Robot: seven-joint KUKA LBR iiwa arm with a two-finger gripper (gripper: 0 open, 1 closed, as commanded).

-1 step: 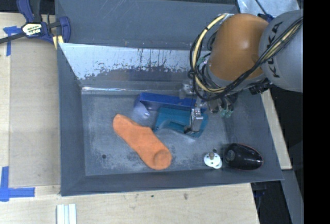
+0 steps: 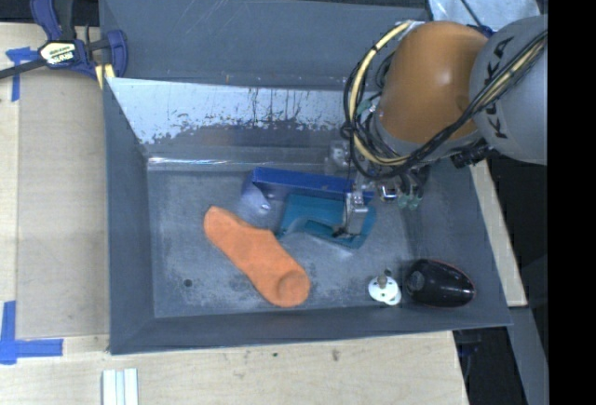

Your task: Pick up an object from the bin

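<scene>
My gripper (image 2: 352, 224) reaches down at the middle right of the bin, its one visible finger resting on a teal plastic object (image 2: 312, 213). That teal piece lies against a flat blue bar (image 2: 293, 180) just behind it. An orange sock-like roll (image 2: 256, 256) lies to the left front of the teal object.
A black rounded object (image 2: 438, 283) sits in the front right corner with a small white piece (image 2: 384, 290) beside it. A pale translucent piece (image 2: 254, 201) lies left of the teal object. The arm's orange cover and cables hang over the bin's right side.
</scene>
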